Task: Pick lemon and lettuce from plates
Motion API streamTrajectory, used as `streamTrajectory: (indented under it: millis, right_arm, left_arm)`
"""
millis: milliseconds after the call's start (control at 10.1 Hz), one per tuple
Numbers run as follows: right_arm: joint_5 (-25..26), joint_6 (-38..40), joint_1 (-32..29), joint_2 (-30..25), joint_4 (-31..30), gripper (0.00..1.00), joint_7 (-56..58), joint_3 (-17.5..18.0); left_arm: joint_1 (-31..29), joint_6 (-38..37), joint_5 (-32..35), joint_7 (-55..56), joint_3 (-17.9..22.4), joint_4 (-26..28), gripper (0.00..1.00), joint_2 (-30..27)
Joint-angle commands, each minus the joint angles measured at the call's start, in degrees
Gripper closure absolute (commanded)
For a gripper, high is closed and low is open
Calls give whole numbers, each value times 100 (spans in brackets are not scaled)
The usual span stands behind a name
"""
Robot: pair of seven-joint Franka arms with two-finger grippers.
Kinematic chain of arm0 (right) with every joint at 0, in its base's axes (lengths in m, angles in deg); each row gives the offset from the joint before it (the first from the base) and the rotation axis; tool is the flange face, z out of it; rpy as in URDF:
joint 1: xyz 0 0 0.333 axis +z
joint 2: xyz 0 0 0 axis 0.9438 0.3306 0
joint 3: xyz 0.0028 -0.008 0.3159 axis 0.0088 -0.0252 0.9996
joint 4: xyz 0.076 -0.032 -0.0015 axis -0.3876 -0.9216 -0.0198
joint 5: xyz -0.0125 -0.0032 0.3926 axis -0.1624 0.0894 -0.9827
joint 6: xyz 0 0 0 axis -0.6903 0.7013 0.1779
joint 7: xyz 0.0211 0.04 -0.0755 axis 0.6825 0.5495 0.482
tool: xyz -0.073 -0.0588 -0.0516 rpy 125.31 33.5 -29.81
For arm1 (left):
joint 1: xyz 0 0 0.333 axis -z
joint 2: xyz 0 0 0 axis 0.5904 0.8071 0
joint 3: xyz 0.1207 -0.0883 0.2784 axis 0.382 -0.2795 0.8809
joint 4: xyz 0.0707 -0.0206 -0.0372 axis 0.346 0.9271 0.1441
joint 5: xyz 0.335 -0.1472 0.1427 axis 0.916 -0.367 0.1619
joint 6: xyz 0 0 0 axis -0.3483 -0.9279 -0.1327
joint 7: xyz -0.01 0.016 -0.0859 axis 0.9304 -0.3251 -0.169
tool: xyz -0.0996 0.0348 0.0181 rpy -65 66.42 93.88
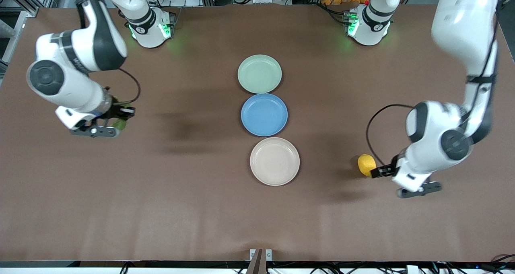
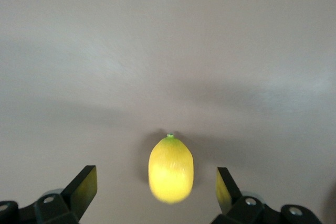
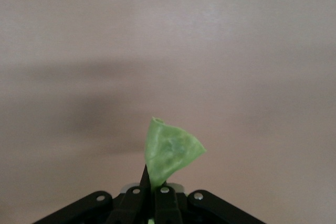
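The yellow lemon (image 1: 366, 164) lies on the bare table toward the left arm's end, off the plates. My left gripper (image 1: 375, 171) is open high above it, and in the left wrist view the lemon (image 2: 170, 170) sits between the spread fingers (image 2: 84, 186) with a gap on each side. My right gripper (image 1: 120, 118) is shut on the green lettuce (image 1: 119, 124) over the table toward the right arm's end; the leaf (image 3: 170, 153) sticks out from the closed gripper (image 3: 152, 186). The mint green plate (image 1: 259, 73) and the beige-white plate (image 1: 275, 161) hold nothing.
A blue plate (image 1: 264, 114) sits between the two task plates in a line down the table's middle. The mint plate is farthest from the front camera, the beige one nearest. Both arms' bases stand at the table's back edge.
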Motion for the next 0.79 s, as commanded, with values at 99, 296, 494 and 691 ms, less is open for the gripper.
streamTrajectory:
  millis: [99, 296, 494, 691]
  right_arm:
    - [-157, -398, -355, 143, -210, 100, 518, -145]
    - [-149, -1195, -461, 293, -604, 100, 527, -162]
    - [-148, -1811, -558, 468, -886, 100, 614, -198]
    - [-148, -2906, -751, 775, -1307, 100, 790, -215]
  left_arm:
    - [-36, -844, 425, -74, 12, -101, 0, -1064]
    - [-45, -1837, 391, -83, -23, -672, 0, -1065]
    - [-45, -1947, 391, -240, -23, -771, 0, -1231]
    - [-115, -1947, 391, -731, -23, -824, 0, -1389]
